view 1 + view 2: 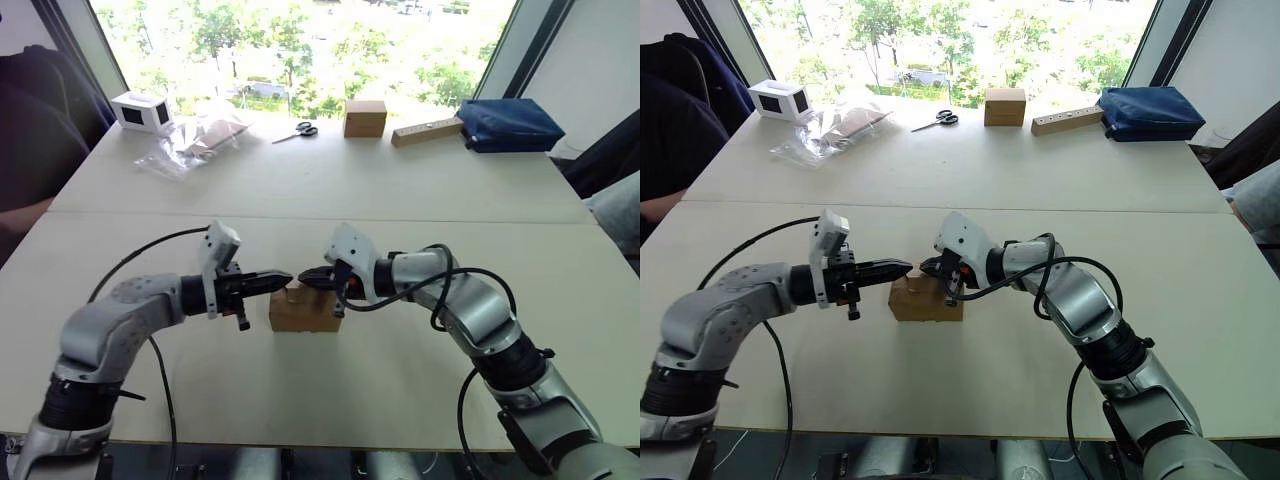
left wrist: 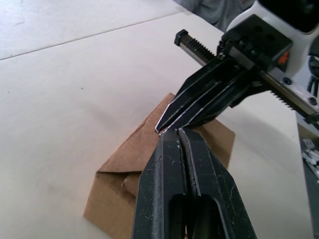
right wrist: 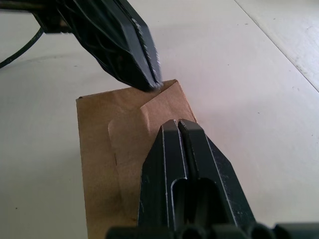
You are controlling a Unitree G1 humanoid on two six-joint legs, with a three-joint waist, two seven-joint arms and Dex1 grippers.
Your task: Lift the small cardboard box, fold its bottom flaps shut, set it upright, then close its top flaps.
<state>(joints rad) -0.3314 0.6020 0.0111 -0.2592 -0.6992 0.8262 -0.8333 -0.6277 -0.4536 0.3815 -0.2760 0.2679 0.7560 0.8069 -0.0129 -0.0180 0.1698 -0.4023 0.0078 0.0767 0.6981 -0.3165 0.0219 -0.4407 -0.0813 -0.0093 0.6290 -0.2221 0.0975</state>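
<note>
Two grippers over the box (image 1: 300,310), which sits upright on the near table (image 1: 330,390), right between my arms. My left gripper (image 1: 282,277) comes in from the left with its fingers pressed together, nothing between them, tip just above the box's top. My right gripper (image 1: 306,276) reaches in from the right, fingers likewise together and holding nothing, resting over the top flaps (image 3: 139,129). The two tips nearly meet above the box's far edge. In the right wrist view the flaps lie folded down, one curved tab overlapping, one corner raised a little near my left fingertips (image 3: 144,64). On the far table: a white box (image 1: 140,112), plastic bags (image 1: 195,140), scissors (image 1: 297,131), a brown cube (image 1: 365,118), a wooden block (image 1: 427,131), a blue pouch (image 1: 508,124).
</note>
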